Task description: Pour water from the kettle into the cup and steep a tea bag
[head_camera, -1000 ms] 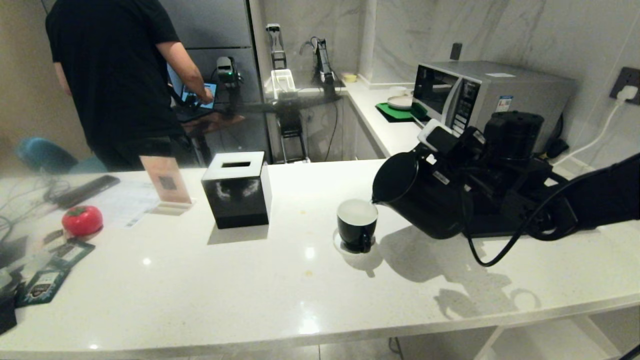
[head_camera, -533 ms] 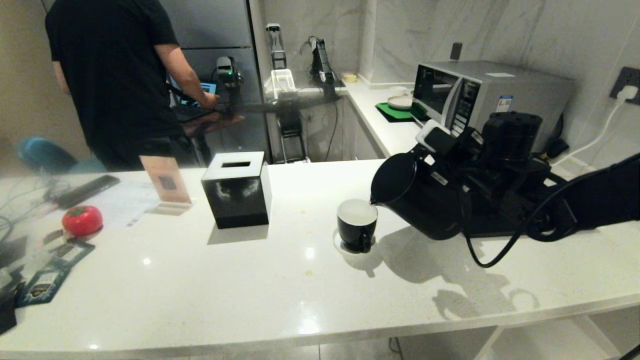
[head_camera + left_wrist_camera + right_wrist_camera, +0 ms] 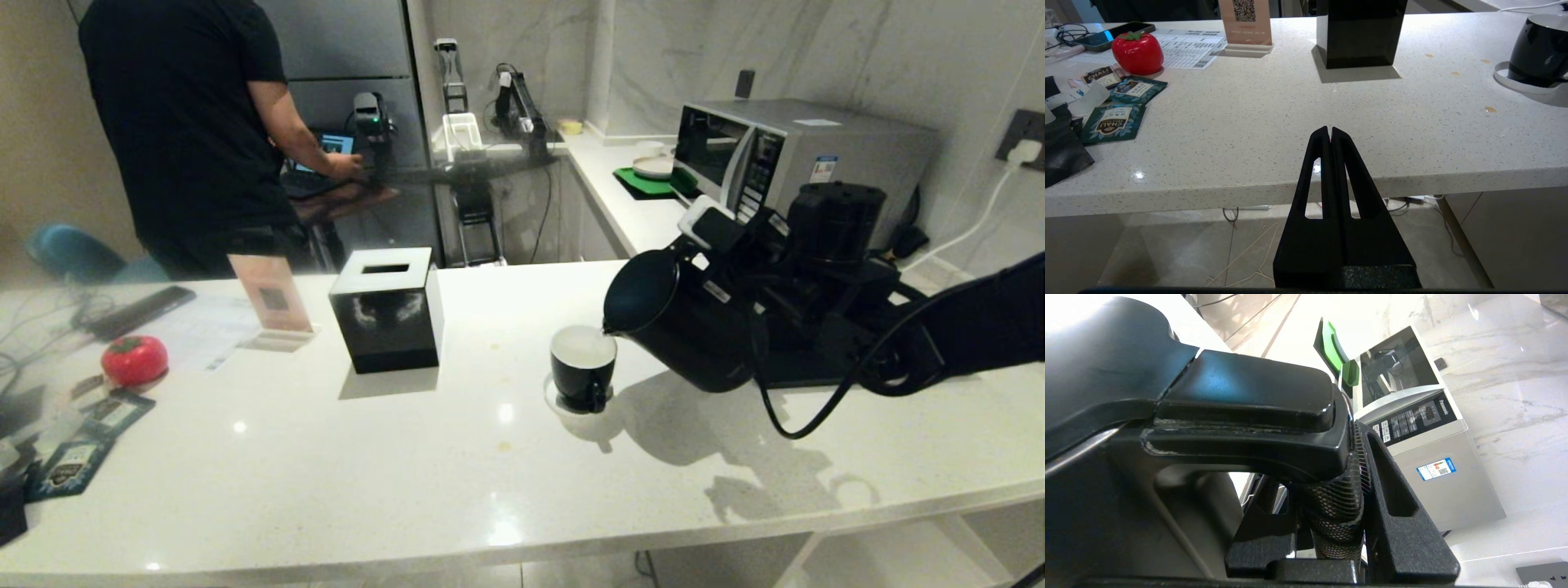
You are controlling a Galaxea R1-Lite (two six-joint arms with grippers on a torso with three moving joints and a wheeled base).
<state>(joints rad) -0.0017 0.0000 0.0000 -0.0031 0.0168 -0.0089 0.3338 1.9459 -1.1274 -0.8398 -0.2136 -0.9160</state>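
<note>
The black kettle [image 3: 686, 327] hangs tipped toward the left, its spout right over the rim of the black cup [image 3: 582, 367], which has a white inside. My right gripper [image 3: 1323, 473] is shut on the kettle's mesh-wrapped handle [image 3: 1337, 498], to the right of the cup. I cannot make out water in the cup or at the spout. The tea bag packets are in view at the far left. My left gripper [image 3: 1331, 130] is shut and empty, parked low in front of the counter's front edge; from there the cup [image 3: 1541, 49] shows at the far right.
A black tissue box [image 3: 386, 310] stands left of the cup, with a QR sign [image 3: 272, 302] and a red tomato-shaped object [image 3: 134, 359] beyond it. Teal packets [image 3: 69, 465] lie at the far left. A microwave [image 3: 784, 155] sits behind the kettle. A person [image 3: 180, 122] stands at the back.
The kettle stays tipped over the cup with hardly any shift. The person at the back has moved an arm. My left gripper has not moved.
</note>
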